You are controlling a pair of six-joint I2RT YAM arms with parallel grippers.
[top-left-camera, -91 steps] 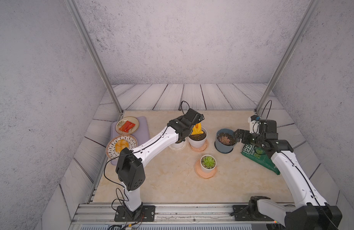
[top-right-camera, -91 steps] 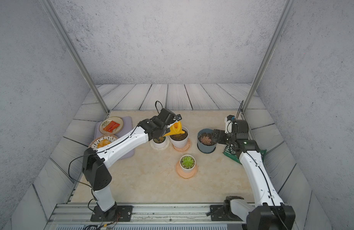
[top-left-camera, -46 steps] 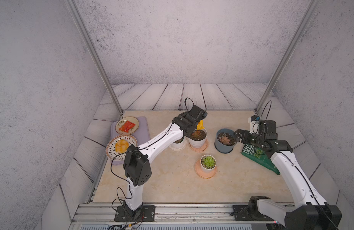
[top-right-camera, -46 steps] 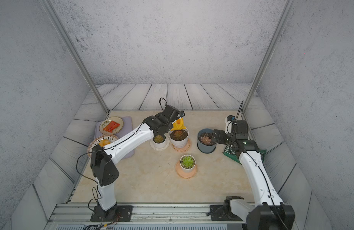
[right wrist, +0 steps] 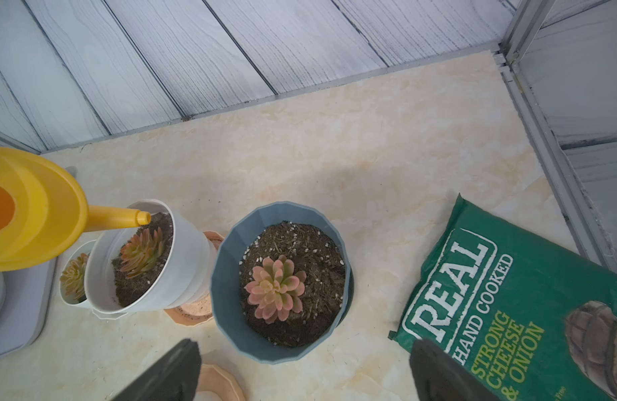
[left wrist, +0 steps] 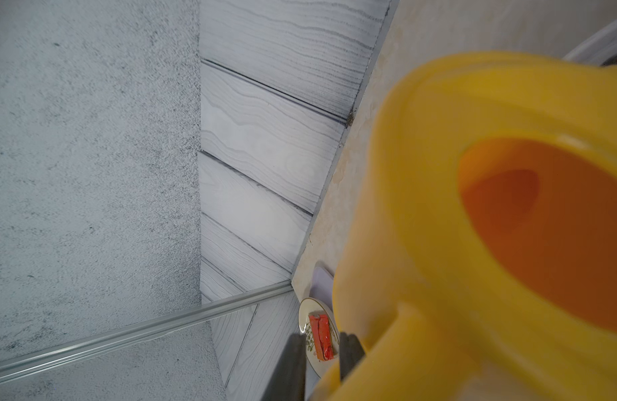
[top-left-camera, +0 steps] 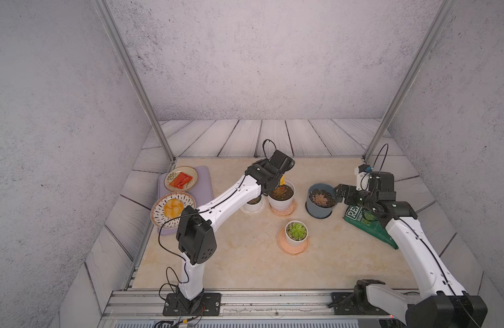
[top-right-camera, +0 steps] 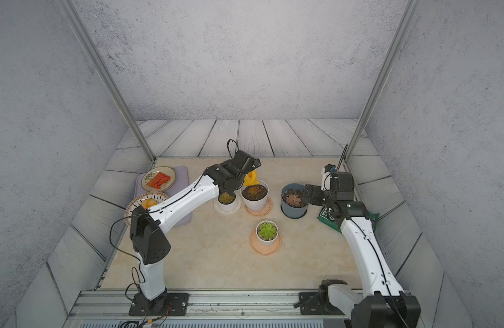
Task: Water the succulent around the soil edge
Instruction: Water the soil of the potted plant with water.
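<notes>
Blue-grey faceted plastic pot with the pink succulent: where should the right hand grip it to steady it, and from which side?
I'd pinch the rim of the blue-grey faceted pot, one finger outside the wall, one over the bare soil ring around the pink succulent. Come from the green crisp bag side, where the open right hand sits; the white pot crowds the opposite side.

The only print that can be read is on a green crisp bag (right wrist: 508, 312) lying near the right edge of the table (right wrist: 369, 156). In the right wrist view, large white capitals in a white frame spell "REAL". Beside them is "HAND COOKED" in white, then "STRONG CHEESE & ONION" in light green. In the top left view the bag (top-left-camera: 364, 224) (top-right-camera: 328, 217) shows only "REA"; its smaller lines are too small to read.
</notes>
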